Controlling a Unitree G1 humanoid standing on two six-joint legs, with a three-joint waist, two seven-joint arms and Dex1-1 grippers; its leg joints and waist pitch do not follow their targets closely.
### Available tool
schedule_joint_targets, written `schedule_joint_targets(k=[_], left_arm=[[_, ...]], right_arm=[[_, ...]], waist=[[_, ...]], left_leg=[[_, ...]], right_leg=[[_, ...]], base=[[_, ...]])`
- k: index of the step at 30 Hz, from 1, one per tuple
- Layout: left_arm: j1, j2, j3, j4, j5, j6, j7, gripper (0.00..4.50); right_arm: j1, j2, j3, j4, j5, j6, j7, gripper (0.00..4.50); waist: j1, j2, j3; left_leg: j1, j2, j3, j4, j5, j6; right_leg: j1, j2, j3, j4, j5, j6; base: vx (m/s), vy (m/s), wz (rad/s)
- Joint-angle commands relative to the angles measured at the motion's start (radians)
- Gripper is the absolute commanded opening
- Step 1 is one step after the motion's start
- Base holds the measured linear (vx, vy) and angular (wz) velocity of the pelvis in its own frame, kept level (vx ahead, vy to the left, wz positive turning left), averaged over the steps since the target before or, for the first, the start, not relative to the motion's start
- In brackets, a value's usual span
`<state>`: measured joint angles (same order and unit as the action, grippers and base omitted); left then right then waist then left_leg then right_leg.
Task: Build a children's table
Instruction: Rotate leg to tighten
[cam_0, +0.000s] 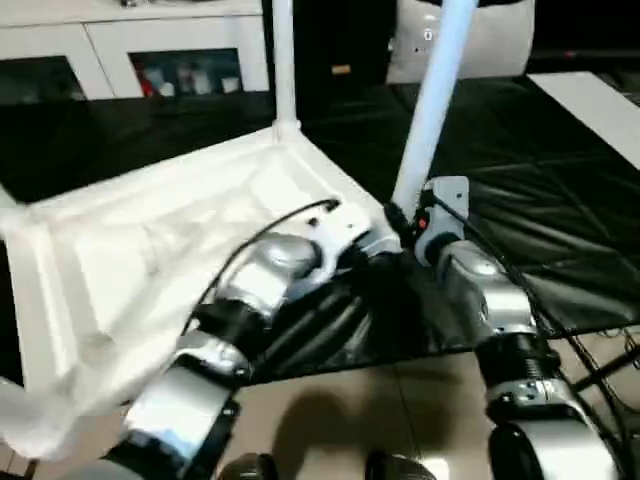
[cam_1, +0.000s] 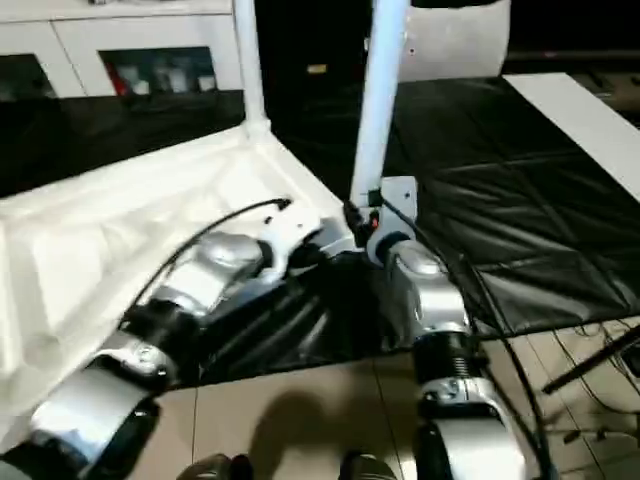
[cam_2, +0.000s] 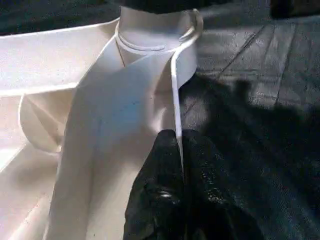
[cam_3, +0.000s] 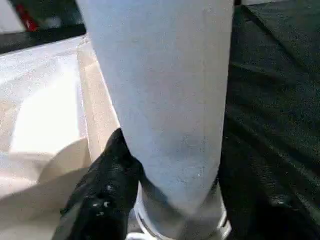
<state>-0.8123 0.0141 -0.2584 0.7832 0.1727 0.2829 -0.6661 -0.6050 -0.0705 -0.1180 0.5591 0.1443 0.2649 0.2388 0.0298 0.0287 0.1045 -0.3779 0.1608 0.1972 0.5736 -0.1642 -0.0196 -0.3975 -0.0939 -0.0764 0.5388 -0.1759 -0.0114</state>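
Note:
The white children's table (cam_0: 150, 240) lies upside down on the black worktable (cam_0: 540, 210). One white leg (cam_0: 284, 60) stands upright in the far corner socket. A second leg (cam_0: 437, 90) rises from the near right corner, leaning slightly right. My right gripper (cam_0: 410, 225) is shut on the base of this leg (cam_3: 165, 100), and one black finger (cam_3: 105, 190) presses its side. My left gripper (cam_2: 179, 165) is shut on the thin white rim of the tabletop, just short of the corner socket (cam_2: 145, 35).
White cabinets (cam_0: 120, 50) stand along the back. A white board (cam_0: 600, 110) lies on the worktable's far right. Cables (cam_0: 600, 370) trail over the tiled floor at the near right, past the worktable's front edge.

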Motion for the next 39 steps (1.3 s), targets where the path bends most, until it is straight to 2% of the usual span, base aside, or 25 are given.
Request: schedule_joint_targets(k=[1, 2, 5, 9, 10, 11, 13, 15, 16, 17, 19, 21, 22, 23, 24, 26, 28, 29, 30, 31, 32, 34, 36, 37, 39], left_arm=[[-0.031, -0.041, -0.016, -0.020, -0.014, -0.021, -0.006, 0.00], [-0.027, -0.037, -0.017, -0.024, -0.012, -0.020, -0.008, 0.00], [-0.020, -0.010, -0.019, 0.001, 0.004, -0.047, -0.008, 0.00], [-0.017, 0.018, -0.025, 0.023, 0.013, -0.087, -0.013, 0.00], [-0.016, 0.026, -0.026, 0.025, 0.013, -0.106, -0.020, 0.00], [-0.012, 0.039, -0.025, 0.025, 0.010, -0.111, -0.034, 0.00], [-0.006, 0.058, -0.028, 0.024, 0.010, -0.130, -0.059, 0.00], [0.004, 0.078, -0.034, 0.022, 0.009, -0.157, -0.093, 0.00], [0.009, 0.090, -0.039, 0.019, 0.009, -0.167, -0.111, 0.00], [0.018, 0.105, -0.045, 0.011, 0.002, -0.183, -0.147, 0.00], [0.027, 0.121, -0.053, 0.006, -0.007, -0.201, -0.186, 0.00], [0.033, 0.139, -0.065, 0.007, -0.011, -0.238, -0.235, 0.00], [0.035, 0.145, -0.069, 0.007, -0.012, -0.248, -0.251, 0.00], [0.038, 0.159, -0.076, 0.010, -0.013, -0.271, -0.282, 0.00], [0.039, 0.168, -0.081, 0.015, -0.013, -0.288, -0.302, 0.00], [0.039, 0.180, -0.088, 0.019, -0.009, -0.302, -0.323, 0.00], [0.039, 0.191, -0.095, 0.022, -0.006, -0.323, -0.342, 0.00], [0.044, 0.206, -0.104, 0.018, -0.015, -0.360, -0.397, 0.00], [0.044, 0.206, -0.104, 0.018, -0.015, -0.360, -0.397, 0.00], [0.052, 0.236, -0.124, 0.005, -0.024, -0.412, -0.488, 0.00], [0.055, 0.246, -0.132, 0.000, -0.029, -0.429, -0.522, 0.00], [0.061, 0.273, -0.153, -0.017, -0.035, -0.463, -0.609, 0.00], [0.063, 0.281, -0.161, -0.025, -0.038, -0.471, -0.640, 0.00], [0.064, 0.283, -0.163, -0.026, -0.038, -0.472, -0.644, 0.00], [0.068, 0.295, -0.176, -0.039, -0.039, -0.483, -0.683, 0.00]], right_arm=[[0.027, 0.037, 0.026, 0.040, 0.018, 0.038, 0.024, 2.78], [0.035, 0.033, 0.026, 0.026, 0.023, 0.023, 0.044, 2.89], [0.061, 0.001, 0.023, -0.007, 0.027, -0.036, 0.088, 3.13], [0.095, -0.045, 0.039, -0.049, 0.028, -0.078, 0.166, 3.43], [0.108, -0.061, 0.045, -0.061, 0.028, -0.091, 0.199, 3.69], [0.129, -0.086, 0.039, -0.086, 0.047, -0.097, 0.252, 3.69], [0.153, -0.120, 0.030, -0.118, 0.073, -0.105, 0.322, 3.84], [0.177, -0.162, 0.024, -0.150, 0.100, -0.116, 0.402, 4.03], [0.186, -0.187, 0.020, -0.163, 0.113, -0.120, 0.444, 4.12], [0.195, -0.222, 0.018, -0.176, 0.123, -0.128, 0.497, 4.18], [0.204, -0.260, 0.017, -0.187, 0.132, -0.137, 0.550, 4.38], [0.203, -0.302, 0.014, -0.194, 0.147, -0.125, 0.615, 4.38], [0.203, -0.316, 0.013, -0.197, 0.152, -0.121, 0.638, 4.38], [0.203, -0.347, 0.024, -0.204, 0.157, -0.117, 0.696, 4.38], [0.205, -0.368, 0.033, -0.210, 0.163, -0.114, 0.736, 4.38], [0.203, -0.391, 0.044, -0.209, 0.164, -0.120, 0.780, 4.38], [0.200, -0.407, 0.052, -0.206, 0.164, -0.126, 0.812, 4.38], [0.194, -0.424, 0.063, -0.199, 0.166, -0.134, 0.855, 4.23], [0.194, -0.424, 0.063, -0.199, 0.166, -0.134, 0.855, 4.23], [0.180, -0.450, 0.090, -0.186, 0.169, -0.139, 0.935, 4.23], [0.175, -0.459, 0.099, -0.181, 0.170, -0.141, 0.965, 3.95], [0.160, -0.478, 0.127, -0.164, 0.169, -0.143, 1.042, 3.84], [0.154, -0.483, 0.141, -0.156, 0.162, -0.150, 1.066, 3.77], [0.153, -0.484, 0.144, -0.155, 0.160, -0.150, 1.071, 3.57], [0.148, -0.492, 0.180, -0.148, 0.142, -0.156, 1.114, 3.47]], waist=[[0.002, 0.000, -0.060], [0.005, -0.003, -0.060], [0.015, -0.003, -0.061], [0.023, -0.004, -0.061], [0.025, -0.006, -0.059], [0.029, -0.002, -0.059], [0.035, -0.006, -0.060], [0.038, -0.007, -0.063], [0.037, -0.002, -0.063], [0.035, -0.005, -0.064], [0.039, -0.005, -0.066], [0.037, -0.009, -0.066], [0.040, -0.007, -0.069], [0.039, -0.010, -0.072], [0.046, -0.008, -0.078], [0.051, -0.008, -0.078], [0.058, -0.010, -0.078], [0.063, -0.007, -0.079], [0.064, -0.007, -0.078], [0.066, -0.007, -0.076], [0.066, -0.007, -0.075], [0.066, -0.007, -0.073], [0.068, -0.008, -0.069], [0.069, -0.007, -0.070], [0.073, -0.007, -0.072]], left_leg=[[0.035, 0.065, -0.050, -0.094, -0.509, -0.018], [0.033, 0.064, -0.044, -0.093, -0.481, -0.008], [0.028, 0.065, -0.038, -0.090, -0.416, 0.022], [0.024, 0.066, -0.036, -0.089, -0.387, 0.044], [0.027, 0.066, -0.035, -0.089, -0.397, 0.044], [0.028, 0.064, -0.035, -0.087, -0.398, 0.043], [0.025, 0.064, -0.033, -0.087, -0.378, 0.057], [0.018, 0.068, -0.034, -0.087, -0.326, 0.079], [0.016, 0.068, -0.036, -0.088, -0.322, 0.082], [0.010, 0.067, -0.036, -0.086, -0.314, 0.087], [0.014, 0.069, -0.031, -0.082, -0.292, 0.097], [0.010, 0.068, -0.030, -0.078, -0.270, 0.111], [0.016, 0.069, -0.026, -0.074, -0.253, 0.118], [0.011, 0.068, -0.025, -0.071, -0.223, 0.129], [0.007, 0.068, -0.026, -0.066, -0.179, 0.148], [0.003, 0.069, -0.023, -0.060, -0.134, 0.174], [0.002, 0.069, -0.021, -0.055, -0.125, 0.185], [0.005, 0.070, -0.021, -0.055, -0.127, 0.183], [0.003, 0.070, -0.022, -0.056, -0.133, 0.182], [0.005, 0.071, -0.022, -0.058, -0.151, 0.174], [0.005, 0.072, -0.024, -0.060, -0.169, 0.164], [0.009, 0.075, -0.024, -0.064, -0.200, 0.143], [0.014, 0.079, -0.023, -0.068, -0.228, 0.121], [0.015, 0.080, -0.025, -0.069, -0.233, 0.115], [0.015, 0.081, -0.024, -0.069, -0.224, 0.107]], right_leg=[[0.018, -0.070, 0.038, -0.074, -0.410, -0.141], [0.018, -0.070, 0.042, -0.070, -0.370, -0.164], [0.023, -0.072, 0.049, -0.065, -0.325, -0.183], [0.025, -0.070, 0.047, -0.064, -0.335, -0.184], [0.021, -0.071, 0.048, -0.068, -0.370, -0.180], [0.021, -0.073, 0.048, -0.071, -0.402, -0.171], [0.025, -0.074, 0.048, -0.076, -0.407, -0.157], [0.030, -0.073, 0.048, -0.067, -0.356, -0.166], [0.030, -0.071, 0.047, -0.065, -0.348, -0.174], [0.035, -0.072, 0.045, -0.063, -0.337, -0.183], [0.032, -0.071, 0.046, -0.060, -0.299, -0.202], [0.034, -0.071, 0.046, -0.053, -0.273, -0.222], [0.031, -0.070, 0.047, -0.052, -0.250, -0.233], [0.036, -0.069, 0.046, -0.045, -0.215, -0.244], [0.042, -0.068, 0.043, -0.037, -0.167, -0.251], [0.038, -0.065, 0.043, -0.026, -0.099, -0.268], [0.038, -0.067, 0.042, -0.022, -0.089, -0.276], [0.036, -0.068, 0.042, -0.022, -0.104, -0.277], [0.037, -0.068, 0.039, -0.024, -0.119, -0.276], [0.036, -0.068, 0.039, -0.028, -0.150, -0.272], [0.038, -0.067, 0.038, -0.029, -0.177, -0.268], [0.034, -0.068, 0.041, -0.031, -0.215, -0.264], [0.030, -0.069, 0.044, -0.037, -0.261, -0.252], [0.031, -0.071, 0.044, -0.035, -0.267, -0.253], [0.031, -0.070, 0.047, -0.033, -0.256, -0.255]], base=[[0.000, 0.000, 0.00], [0.000, 0.000, 0.00], [0.000, 0.000, 0.00], [0.000, 0.000, 0.00], [0.000, 0.000, 0.00], [0.000, 0.000, 0.00], [0.000, 0.000, 0.00], [0.000, 0.000, 0.00], [0.000, 0.000, 0.00], [0.000, 0.000, 0.00], [0.000, 0.000, 0.00], [0.000, 0.000, 0.00], [0.000, 0.000, 0.00], [0.000, 0.000, 0.00], [0.000, 0.000, 0.00], [0.000, 0.000, 0.00], [0.000, 0.000, 0.00], [0.000, 0.000, 0.00], [0.000, 0.000, 0.00], [0.000, 0.000, 0.00], [0.000, 0.000, 0.00], [0.000, 0.000, 0.00], [0.000, 0.000, 0.00], [0.000, 0.000, 0.00], [0.000, 0.000, 0.00]])
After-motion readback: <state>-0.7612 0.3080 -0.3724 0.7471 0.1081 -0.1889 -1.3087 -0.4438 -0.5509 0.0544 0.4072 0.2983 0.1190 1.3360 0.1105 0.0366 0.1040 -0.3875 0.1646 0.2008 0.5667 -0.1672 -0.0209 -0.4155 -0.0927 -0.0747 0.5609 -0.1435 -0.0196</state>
